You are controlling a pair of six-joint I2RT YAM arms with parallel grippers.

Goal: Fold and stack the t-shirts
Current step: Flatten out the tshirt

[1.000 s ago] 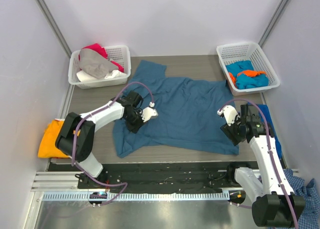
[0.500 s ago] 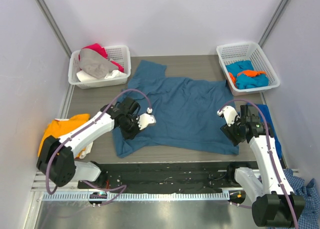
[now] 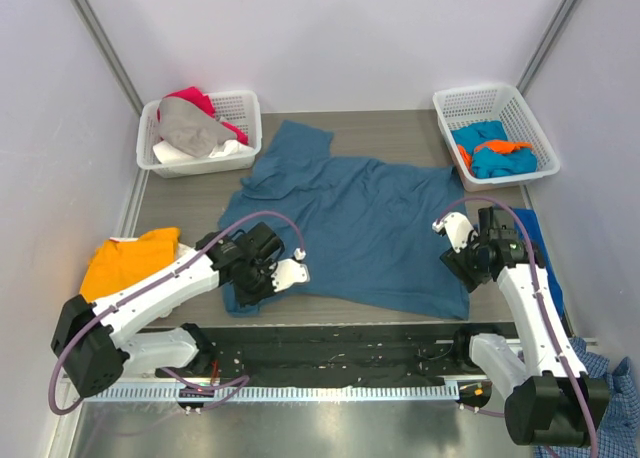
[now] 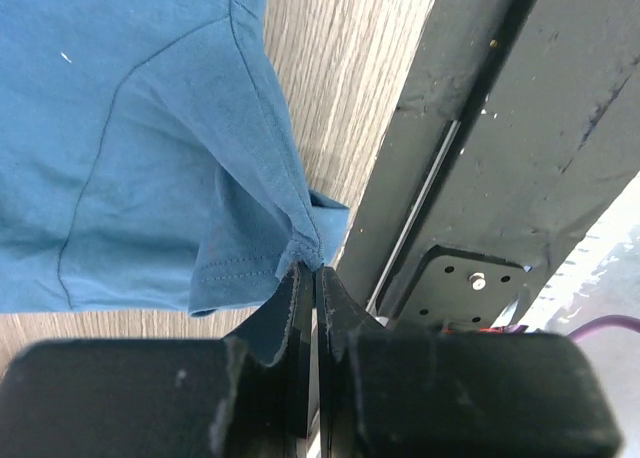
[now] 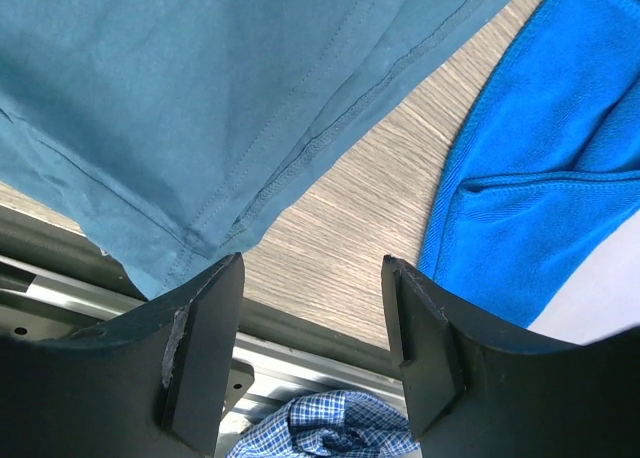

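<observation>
Risks first: my left gripper (image 4: 308, 276) is pinching only a small pucker of fabric, on what looks like a sleeve hem of the large teal-blue cotton t-shirt (image 3: 370, 223). The jaws are closed tight right at the tips, so a hard or fast pull could be slipping it free. Can't tell whether I'm gripping one layer or two. That corner is sitting at the near left edge of the grey wood-grain table (image 4: 330, 88), just beside the black metal base rail (image 4: 480, 128), so dragging low there is risking a snag. My right gripper (image 5: 310, 268) is hanging with jaws wide apart, holding nothing, so a left-only pull would be skewing the shirt rather than folding it. The shirt's near right hem corner is lying just beside the finger nearer the shirt, not between the two; bare table is showing in the gap. A bright blue terry cloth (image 5: 540, 148) is lying just right of the other finger, so closing off-target is risking grabbing that instead. The shirt is lying spread across the middle of the table, between my two grippers.
</observation>
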